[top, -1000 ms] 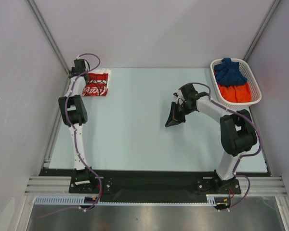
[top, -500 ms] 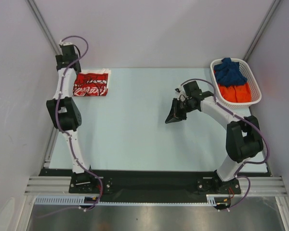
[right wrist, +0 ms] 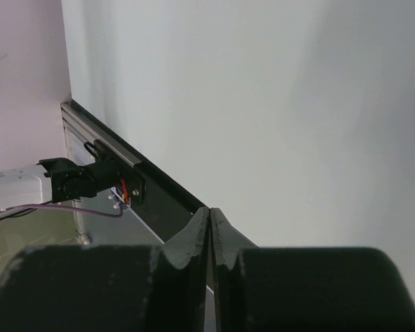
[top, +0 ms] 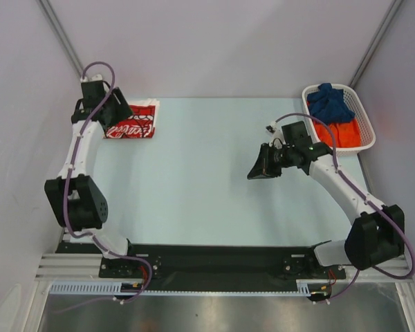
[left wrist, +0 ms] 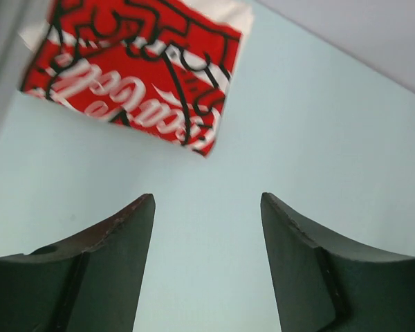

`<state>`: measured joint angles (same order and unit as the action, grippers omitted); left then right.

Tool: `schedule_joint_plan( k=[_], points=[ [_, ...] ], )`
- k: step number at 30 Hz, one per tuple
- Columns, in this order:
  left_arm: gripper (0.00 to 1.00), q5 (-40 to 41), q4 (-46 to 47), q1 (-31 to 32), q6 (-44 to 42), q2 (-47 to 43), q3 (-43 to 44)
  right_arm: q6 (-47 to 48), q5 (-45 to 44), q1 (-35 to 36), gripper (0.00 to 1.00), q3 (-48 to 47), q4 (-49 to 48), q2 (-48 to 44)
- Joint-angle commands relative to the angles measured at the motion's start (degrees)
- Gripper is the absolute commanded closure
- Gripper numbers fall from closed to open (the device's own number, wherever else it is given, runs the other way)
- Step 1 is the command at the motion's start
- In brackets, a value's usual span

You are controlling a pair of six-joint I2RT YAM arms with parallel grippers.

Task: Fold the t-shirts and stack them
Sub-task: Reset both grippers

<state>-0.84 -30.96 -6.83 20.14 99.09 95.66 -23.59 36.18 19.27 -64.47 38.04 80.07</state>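
Note:
A folded white t-shirt with red-and-white print (top: pixel 135 122) lies at the table's far left corner; it also shows in the left wrist view (left wrist: pixel 135 69). My left gripper (top: pixel 119 111) hovers at its left edge, open and empty (left wrist: pixel 207 207). My right gripper (top: pixel 261 166) is shut and empty above the table right of the middle; in the right wrist view (right wrist: pixel 209 216) its jaws stand pressed together. A dark blue shirt (top: pixel 330 102) and an orange shirt (top: pixel 337 131) lie crumpled in the white lattice basket (top: pixel 311 121).
The basket stands at the far right corner. The pale blue table top (top: pixel 194 173) stretches between the arms. Grey walls close in on the left, back and right. A black rail (top: pixel 214 259) runs along the near edge.
My left arm has swung its elbow back toward the near left, with the gripper now at the folded shirt's left edge. My right arm has risen and drawn back, its gripper shifting slightly right.

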Motion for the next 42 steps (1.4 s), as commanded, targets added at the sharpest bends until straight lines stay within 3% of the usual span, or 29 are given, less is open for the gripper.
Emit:
schedule_joint_plan(
  k=[1,5,10,13,14,19,24,28,34,37,40,42],
  points=[
    [0.32,-8.99,2.04,0.15,4.38,-10.30,-8.44,1.18,-0.24,-0.72,0.90,0.48,1.59,-5.09],
    [0.31,-15.75,5.64,1.81,8.06,-20.49,-24.06,0.57,-0.94,-1.68,0.88,2.58,2.12,-9.22],
    [0.29,-19.37,16.70,10.24,16.40,-36.13,-45.34,-1.71,-1.38,-3.62,0.88,13.12,-3.84,-18.78],
    [0.27,-18.93,24.86,14.56,25.79,-50.36,-60.11,-8.02,2.47,-5.46,0.88,22.78,-11.21,-27.11],
    [0.27,-19.02,26.11,15.17,27.39,-59.01,-66.50,-10.13,3.36,-5.64,0.88,25.68,-16.11,-29.51],
    [0.23,-17.27,13.96,15.80,34.42,-85.78,-77.01,-21.40,3.38,-5.82,0.83,38.44,-24.42,-46.39],
    [0.17,-18.40,4.33,15.80,40.14,-106.52,-84.57,-21.84,-2.51,-5.91,0.80,45.03,-16.34,-56.15],
    [0.18,-23.06,7.66,15.80,41.30,-104.71,-88.45,-29.55,-3.75,-5.91,0.81,58.01,-20.98,-64.06],
    [0.18,-27.02,13.64,15.80,47.09,-106.91,-95.21,-33.36,-2.44,-5.91,0.78,63.76,-22.40,-68.82],
    [0.17,-27.90,14.96,15.80,47.18,-107.08,-97.49,-33.18,-1.65,-6.00,0.70,66.56,-22.74,-69.26],
    [0.18,-28.60,16.98,15.80,48.15,-107.00,-99.43,-34.24,-0.33,-6.00,0.53,69.03,-23.71,-69.70],
    [0.18,-28.78,17.51,15.79,48.06,-107.09,-100.14,-33.45,-0.24,-6.00,0.35,68.95,-23.63,-69.44]
  ],
)
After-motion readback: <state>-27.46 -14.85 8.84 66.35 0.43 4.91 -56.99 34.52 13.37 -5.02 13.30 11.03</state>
